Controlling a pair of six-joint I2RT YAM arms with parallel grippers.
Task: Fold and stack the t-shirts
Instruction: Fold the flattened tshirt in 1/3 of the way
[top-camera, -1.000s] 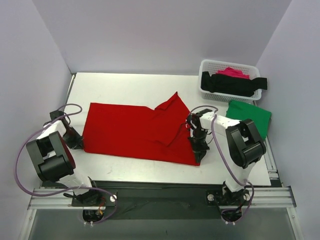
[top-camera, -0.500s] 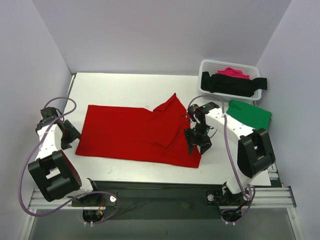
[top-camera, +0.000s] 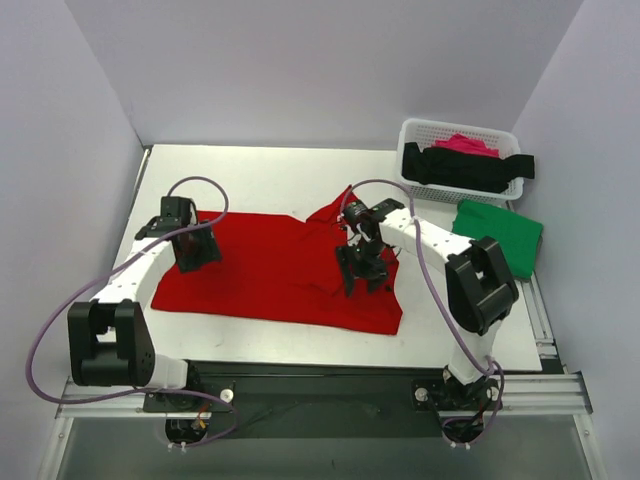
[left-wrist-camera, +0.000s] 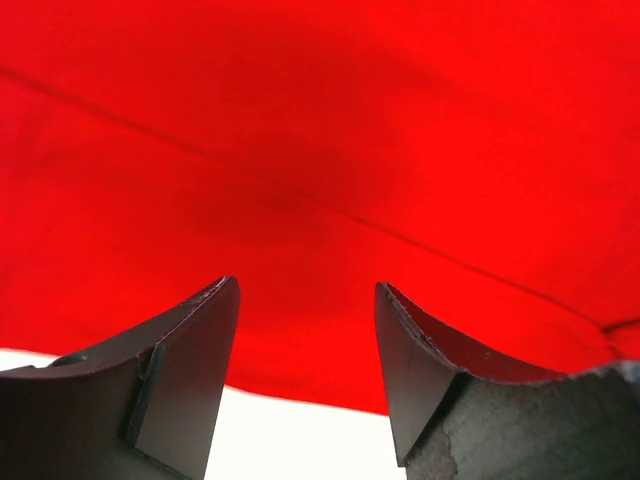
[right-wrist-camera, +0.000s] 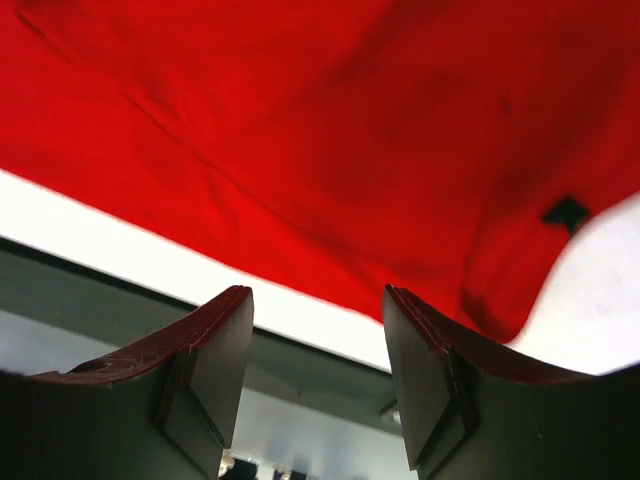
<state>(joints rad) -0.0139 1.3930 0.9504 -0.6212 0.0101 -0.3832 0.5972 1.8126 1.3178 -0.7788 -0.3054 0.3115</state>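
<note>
Your left gripper (top-camera: 192, 250) hovers over the left end of the red t-shirt (top-camera: 270, 265), arm stretched inward, jaws apart and empty. Your right gripper (top-camera: 360, 272) points down over the right half, also apart. The shirt lies spread on the desk (top-camera: 250, 175).

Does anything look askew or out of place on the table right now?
The red t-shirt lies uneven, one sleeve flopped over near the right gripper. The black shirt spills over the basket rim.

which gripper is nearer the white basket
Right. The right gripper hangs over the red t-shirt's right half; the left gripper over its left end, farther from the basket.
</note>
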